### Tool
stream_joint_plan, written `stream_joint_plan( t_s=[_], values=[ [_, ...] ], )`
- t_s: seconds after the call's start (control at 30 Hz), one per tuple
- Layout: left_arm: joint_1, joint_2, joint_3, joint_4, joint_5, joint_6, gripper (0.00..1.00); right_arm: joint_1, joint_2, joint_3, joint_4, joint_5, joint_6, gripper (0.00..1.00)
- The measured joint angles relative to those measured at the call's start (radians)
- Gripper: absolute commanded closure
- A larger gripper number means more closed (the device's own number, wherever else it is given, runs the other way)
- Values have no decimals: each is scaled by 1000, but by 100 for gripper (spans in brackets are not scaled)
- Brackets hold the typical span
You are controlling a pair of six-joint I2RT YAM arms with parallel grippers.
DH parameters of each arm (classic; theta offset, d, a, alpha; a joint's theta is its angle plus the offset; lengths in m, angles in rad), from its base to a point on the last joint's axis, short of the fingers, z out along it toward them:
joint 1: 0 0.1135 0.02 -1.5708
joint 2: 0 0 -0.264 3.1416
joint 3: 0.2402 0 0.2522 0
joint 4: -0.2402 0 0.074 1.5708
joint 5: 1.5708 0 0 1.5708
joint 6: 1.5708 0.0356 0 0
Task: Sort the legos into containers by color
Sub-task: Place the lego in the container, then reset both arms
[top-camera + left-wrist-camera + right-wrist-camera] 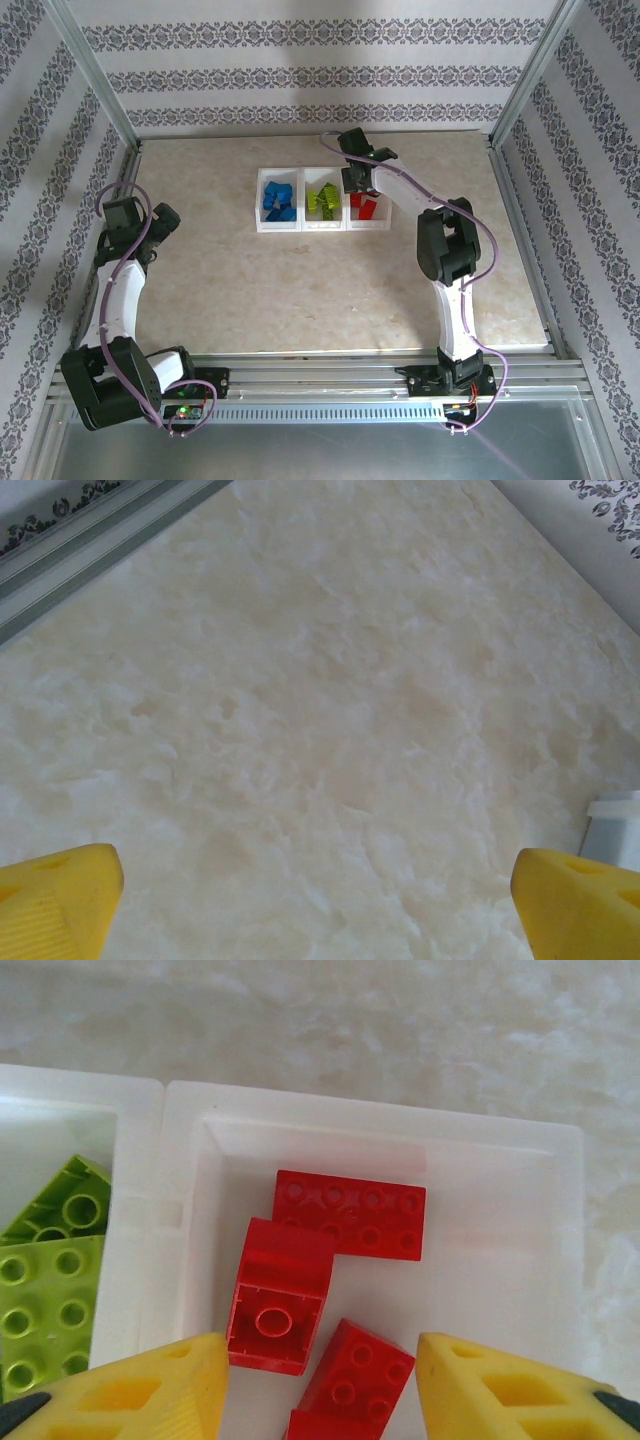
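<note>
1. Three bins [324, 229] in a row on the counter [250, 290], holding blue legos [279, 200], green legos [323, 200] and red legos [350, 1215].
2. Right tool [322, 1365] hangs open over the red bin [380, 1125], gripping nothing.
3. Left tool [315, 900] spread wide over the counter.

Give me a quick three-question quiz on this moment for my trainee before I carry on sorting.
1. True or false: the right end effector is above the bin holding red bricks.
2. Which colour does the middle bin hold? A blue, B green, C red.
3. How many red bricks can be counted in the right wrist view?
Key: 1 true; 2 B; 3 three.
</note>
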State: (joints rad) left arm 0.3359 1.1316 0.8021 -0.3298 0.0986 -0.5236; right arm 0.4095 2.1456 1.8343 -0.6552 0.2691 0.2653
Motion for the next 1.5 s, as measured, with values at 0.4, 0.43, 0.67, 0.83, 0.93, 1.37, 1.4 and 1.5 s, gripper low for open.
stream_joint_plan(
  t_s=[0.4, 0.43, 0.67, 0.83, 0.93, 1.37, 1.4, 1.5],
  values=[
    [0, -146, -87, 15, 4, 24, 0, -4, -451, -465, 174, 61, 46, 4],
    [0, -168, -108, 24, 7, 26, 0, -6, -483, -507, 189, 67, 45, 2],
    [-2, -354, -238, 96, 12, 60, 0, -38, -728, -808, 307, 152, 76, 2],
    [-46, -416, -310, 182, -8, 100, 0, -67, -866, -947, 385, 229, 80, 1],
    [-122, -409, -350, 240, -37, 140, 0, -84, -933, -1021, 433, 270, 77, 2],
    [-400, -238, -450, 525, -206, 375, 0, -230, -1172, -1307, 671, 295, 16, 2],
    [-411, -231, -457, 547, -213, 392, 0, -231, -1184, -1337, 707, 295, 0, 2],
    [-424, -217, -497, 642, -225, 435, 0, -231, -1213, -1419, 801, 293, -41, 2]
  ],
)
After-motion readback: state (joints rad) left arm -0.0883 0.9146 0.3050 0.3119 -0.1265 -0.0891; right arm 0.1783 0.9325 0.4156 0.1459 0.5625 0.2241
